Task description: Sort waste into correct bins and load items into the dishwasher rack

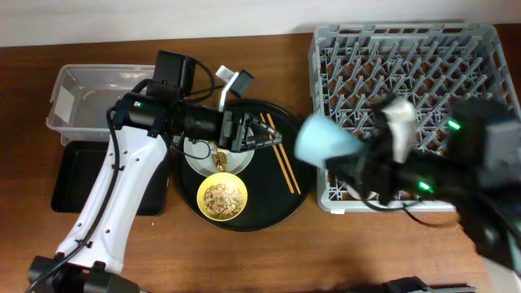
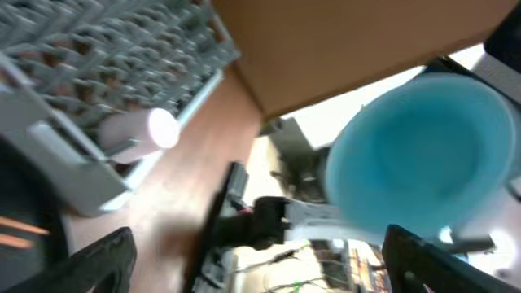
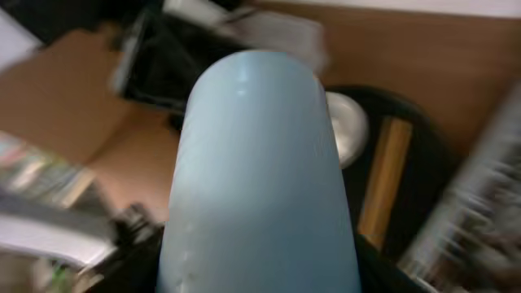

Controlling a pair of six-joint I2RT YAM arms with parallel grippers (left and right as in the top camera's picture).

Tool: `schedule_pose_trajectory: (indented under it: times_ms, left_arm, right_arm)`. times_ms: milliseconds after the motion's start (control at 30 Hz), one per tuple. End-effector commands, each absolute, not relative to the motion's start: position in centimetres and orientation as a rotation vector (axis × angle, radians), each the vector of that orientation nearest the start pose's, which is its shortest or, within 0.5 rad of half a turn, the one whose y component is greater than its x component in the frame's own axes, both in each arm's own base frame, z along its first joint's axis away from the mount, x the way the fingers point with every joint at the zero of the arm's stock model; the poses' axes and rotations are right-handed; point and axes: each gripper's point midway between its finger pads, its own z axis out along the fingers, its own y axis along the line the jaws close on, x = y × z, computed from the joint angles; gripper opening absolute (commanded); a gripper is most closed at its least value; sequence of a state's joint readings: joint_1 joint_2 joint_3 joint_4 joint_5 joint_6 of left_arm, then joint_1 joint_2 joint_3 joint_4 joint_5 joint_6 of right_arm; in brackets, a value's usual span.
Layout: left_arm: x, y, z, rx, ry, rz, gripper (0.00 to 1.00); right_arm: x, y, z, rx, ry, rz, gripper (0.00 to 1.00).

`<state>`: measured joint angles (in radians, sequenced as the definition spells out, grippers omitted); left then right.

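Right gripper was clamped on the blue cup, held on its side clear of the table. The dishwasher rack sat just beside it, so likely mid-load. Left gripper hung jaws apart, empty, with the plate just below it, probably staged for waste.

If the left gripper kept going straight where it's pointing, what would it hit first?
Probably the blue cup held in the right gripper; the left gripper points toward it, though depth is unclear.
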<state>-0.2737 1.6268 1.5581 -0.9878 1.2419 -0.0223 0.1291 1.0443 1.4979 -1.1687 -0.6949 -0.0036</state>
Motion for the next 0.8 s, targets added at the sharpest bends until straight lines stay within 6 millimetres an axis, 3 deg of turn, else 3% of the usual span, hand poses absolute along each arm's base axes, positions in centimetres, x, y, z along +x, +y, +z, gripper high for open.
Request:
schedule_pose_trajectory:
  times_ms: [0,33,67,133,200,300,467,500,533,600,700,767]
  left_arm:
    - [30.0,-24.4,29.5,0.698,2.293,-1.524,0.99]
    - [30.1,-24.2,29.3,0.689,2.311,-1.507,0.99]
    - [30.1,-24.0,28.8,0.675,2.34,-1.479,0.99]
    - [30.0,-23.5,27.7,0.647,2.41,-1.421,0.99]
    - [30.0,-22.9,26.8,0.618,2.474,-1.359,0.99]
    - [30.0,-22.8,26.7,0.616,2.478,-1.35,0.99]
    - [30.0,-22.8,26.7,0.616,2.478,-1.35,0.99]
    - [30.0,-22.9,26.7,0.617,2.478,-1.351,0.99]
    - [29.9,-22.9,26.7,0.616,2.481,-1.352,0.99]
    - [29.9,-22.9,26.7,0.616,2.482,-1.351,0.99]
    - [29.9,-22.2,25.8,0.591,2.538,-1.286,0.99]
    - [30.3,-20.4,23.4,0.548,2.661,-1.058,0.98]
  right_arm:
    - [22.7,4.7,33.7,-0.094,2.348,0.401,0.42]
    - [22.4,1.2,31.9,0.114,2.435,0.268,0.42]
    - [22.3,-0.5,30.8,0.247,2.483,0.222,0.42]
    - [22.1,-5.0,24.5,0.679,2.732,0.082,0.42]
    - [23.3,-5.8,20.9,0.739,2.906,0.057,0.42]
    - [24.9,-9.1,17.9,0.894,2.941,-0.14,0.43]
    - [26.9,-9.5,12.9,0.942,3.076,-0.112,0.47]
    - [27.2,-9.3,12.6,0.939,3.083,-0.085,0.49]
    - [27.4,-9.2,12.6,0.929,3.077,-0.069,0.73]
    - [28.4,-7.6,13.5,0.845,3.064,0.097,0.78]
    - [29.7,-6.9,19.3,0.777,2.877,0.17,0.8]
    - [29.2,-3.7,24.2,0.551,2.752,0.38,0.81]
